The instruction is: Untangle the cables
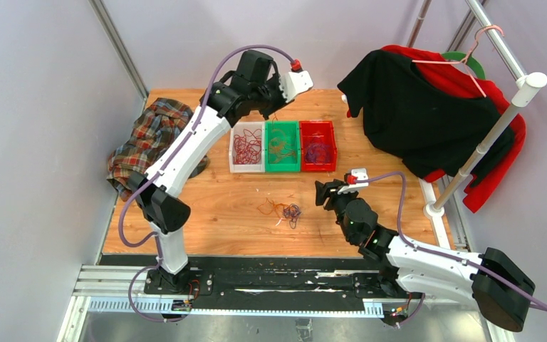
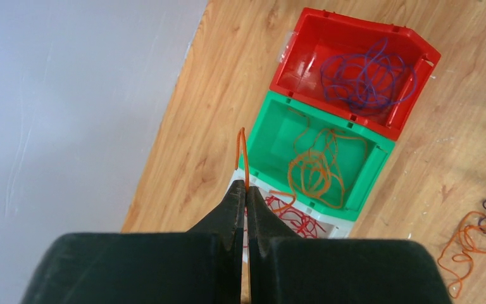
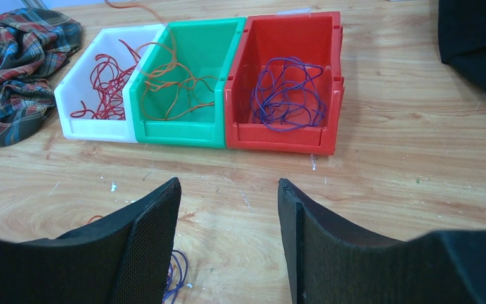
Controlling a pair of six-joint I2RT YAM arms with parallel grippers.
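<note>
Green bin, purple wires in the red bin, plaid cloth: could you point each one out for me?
green bin [image 3: 177,134]: right wrist view, on its front wall.
purple wires [image 3: 289,95]: right wrist view, middle of the tangle inside the red bin [image 3: 278,136].
plaid cloth [image 1: 146,135]: top view, middle of the crumpled fabric.

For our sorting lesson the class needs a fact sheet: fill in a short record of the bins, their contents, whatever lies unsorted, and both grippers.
White bin: dark red cables
Green bin: orange cables
Red bin: purple cables
Unsorted: orange and purple tangle on the table, on the near side of the bins
Left gripper: shut on an orange cable, above the bins
Right gripper: open, empty, beside the tangle
</note>
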